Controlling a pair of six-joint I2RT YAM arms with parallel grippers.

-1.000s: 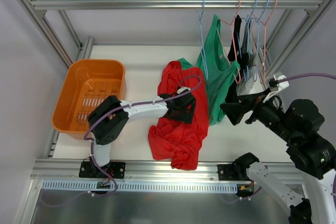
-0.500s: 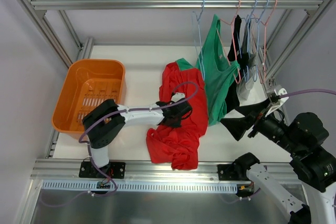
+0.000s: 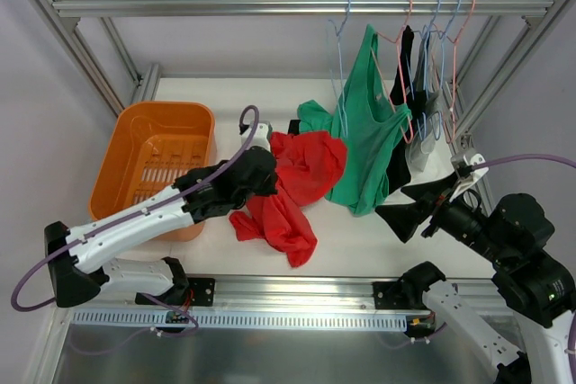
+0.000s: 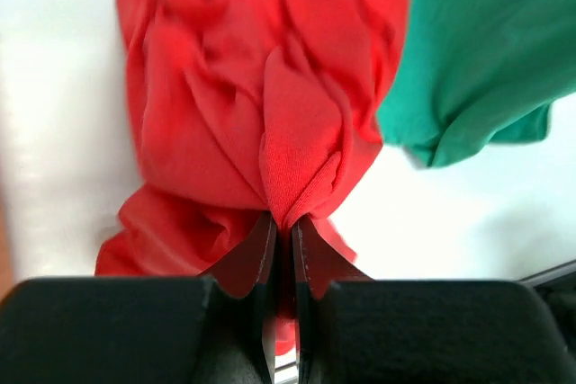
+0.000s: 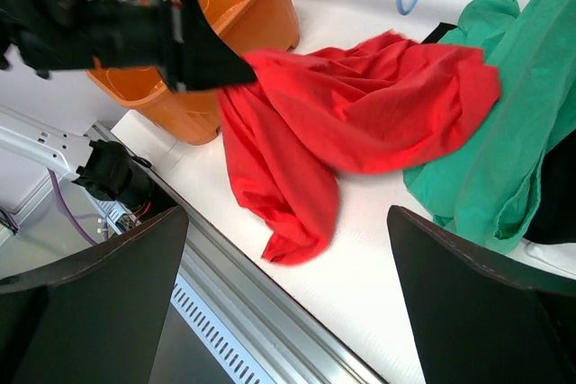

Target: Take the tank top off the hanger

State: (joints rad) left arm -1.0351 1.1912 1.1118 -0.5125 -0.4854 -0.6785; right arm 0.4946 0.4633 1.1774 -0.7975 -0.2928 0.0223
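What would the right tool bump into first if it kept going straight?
Probably the red tank top, bunched ahead of the right tool; the green top hangs close beside that line; depth is unclear.

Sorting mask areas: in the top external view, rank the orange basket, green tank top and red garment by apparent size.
1. orange basket and green tank top: alike; the top hangs nearer the camera, so unranked.
2. red garment

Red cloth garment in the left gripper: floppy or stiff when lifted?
Likely floppy: the red cloth garment bunches into folds at the left gripper and trails limp onto the white table. Probably light: a small pinch holds it.
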